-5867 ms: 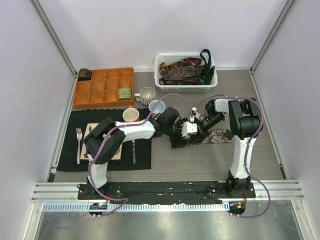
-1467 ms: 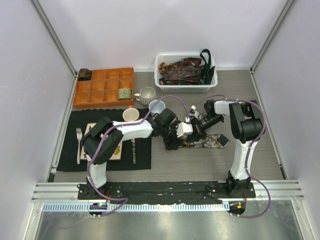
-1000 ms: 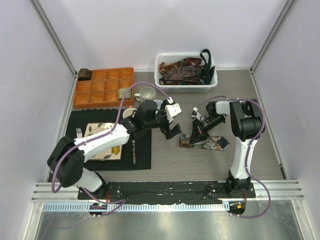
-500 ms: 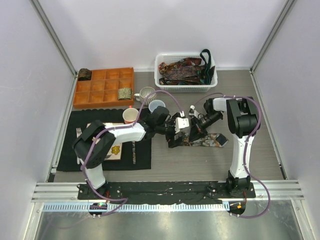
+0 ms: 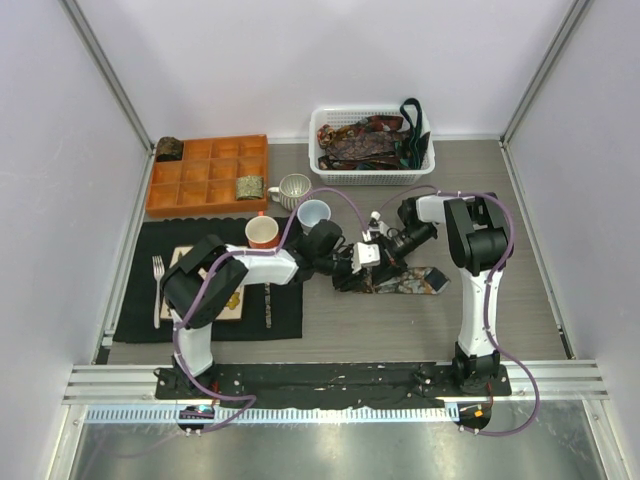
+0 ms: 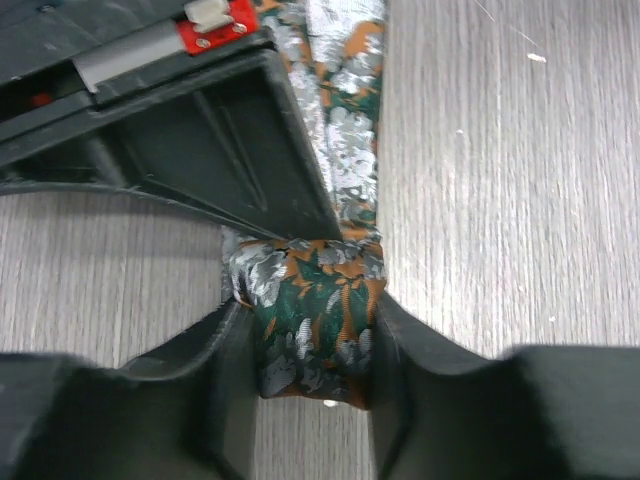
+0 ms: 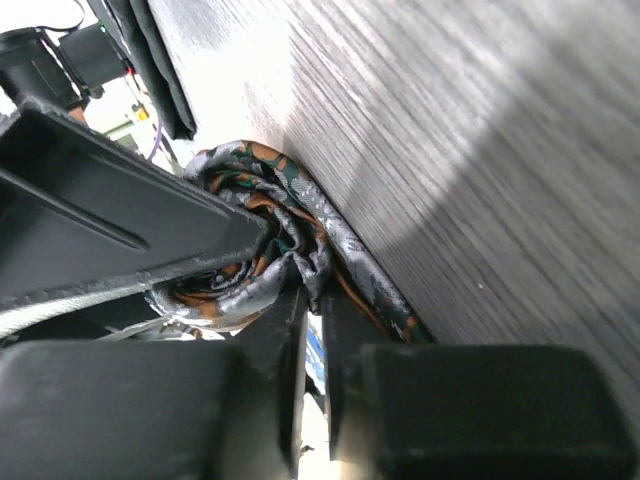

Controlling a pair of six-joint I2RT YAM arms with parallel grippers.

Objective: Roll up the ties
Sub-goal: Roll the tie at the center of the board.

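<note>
A tie patterned in green, rust and silver lies on the table, its flat tail (image 5: 418, 283) pointing right. Its left end is wound into a small coil (image 6: 315, 300). My left gripper (image 6: 312, 340) is shut on that coil, one finger pressed against each side; in the top view it (image 5: 348, 272) sits at the table's middle. My right gripper (image 7: 318, 300) meets the coil (image 7: 300, 215) from the right, its jaws almost together with a fold of the tie caught at their tips. From above, it (image 5: 382, 255) is close against the left one.
A white basket (image 5: 370, 178) holding more ties stands at the back. An orange divided tray (image 5: 205, 150) at back left holds a rolled coil (image 5: 249, 186). Three cups (image 5: 262, 232) (image 5: 313, 213) (image 5: 294, 188) stand beside the black mat (image 5: 285, 310) with plate and fork (image 5: 158, 290).
My left arm swung back from near the cups to the tie's rolled end, and its open jaws closed on the coil. The right gripper stayed at the coil.
</note>
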